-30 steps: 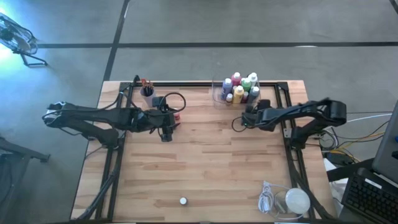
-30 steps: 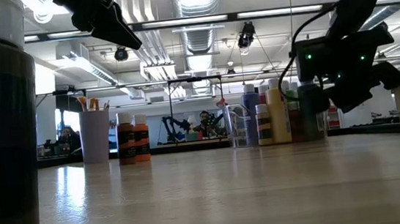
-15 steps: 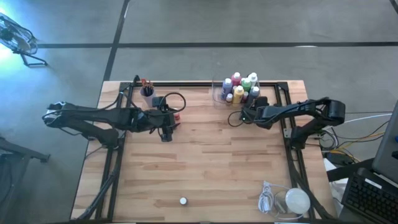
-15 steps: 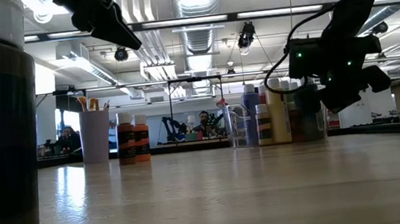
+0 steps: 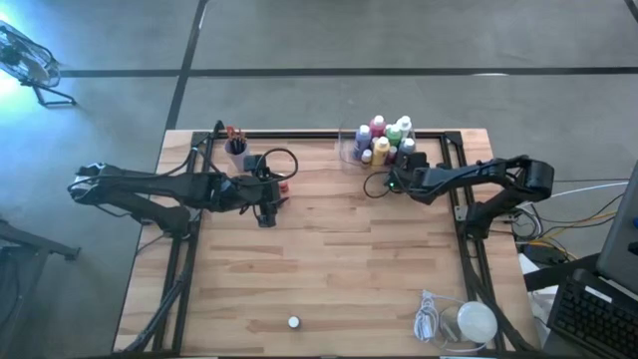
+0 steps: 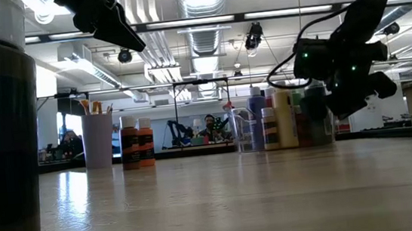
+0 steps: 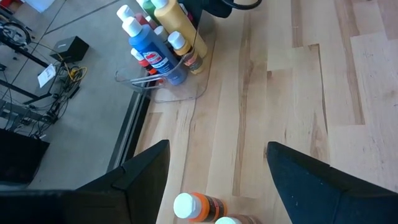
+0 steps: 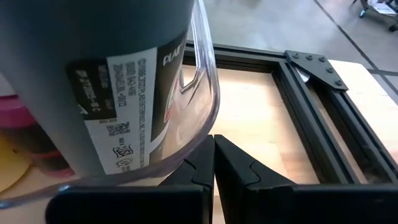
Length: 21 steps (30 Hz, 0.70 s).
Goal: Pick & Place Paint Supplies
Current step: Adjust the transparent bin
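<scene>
Right gripper [image 5: 397, 182], fingers pressed together, is pushing clear plastic tray [image 8: 208, 118] crowded with pale-capped paint bottles [image 5: 387, 140]; left gripper [image 7: 214, 180] is spread above two orange bottles [image 7: 199, 206].

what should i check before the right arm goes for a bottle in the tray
1. Right claw shut, must open first: not ok.
2. Right claw close to the clear tray, its rim right at the fingertips: ok.
3. Bottles upright and clustered in the tray: ok.
4. Which bottle it lines up with: cannot tell; a grey labelled bottle fills the wrist view.
5. Left claw open, holding nothing, over two orange bottles, away from the tray: ok.
6. Cup with brushes upright, far from the right arm: ok.
</scene>
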Tool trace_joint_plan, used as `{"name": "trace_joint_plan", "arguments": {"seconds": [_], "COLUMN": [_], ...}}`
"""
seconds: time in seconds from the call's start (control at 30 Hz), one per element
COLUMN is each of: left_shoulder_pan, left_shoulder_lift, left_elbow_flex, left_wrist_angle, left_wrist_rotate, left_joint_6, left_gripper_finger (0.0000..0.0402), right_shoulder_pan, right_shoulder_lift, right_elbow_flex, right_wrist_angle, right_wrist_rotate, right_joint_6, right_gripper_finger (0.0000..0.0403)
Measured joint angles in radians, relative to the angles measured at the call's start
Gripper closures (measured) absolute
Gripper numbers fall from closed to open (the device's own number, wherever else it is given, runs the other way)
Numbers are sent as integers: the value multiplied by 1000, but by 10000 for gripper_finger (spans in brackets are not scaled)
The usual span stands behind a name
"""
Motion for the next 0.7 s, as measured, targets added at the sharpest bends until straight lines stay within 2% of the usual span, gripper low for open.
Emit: {"name": "trace_joint_plan", "arguments": {"seconds": [0.7], "left_shoulder_pan": [0], "left_shoulder_lift": [0], "left_elbow_flex": [0], "left_wrist_angle": [0], "left_wrist_rotate": [0], "left_joint_6": [0], "left_gripper_finger": [129], "right_shoulder_pan": [0], "right_shoulder_lift": [0], "right_elbow_flex": [-54], "right_wrist_angle": [268], "right_wrist_rotate": [-46], "right_joint_6": [-172], "right_gripper_finger": [395]}}
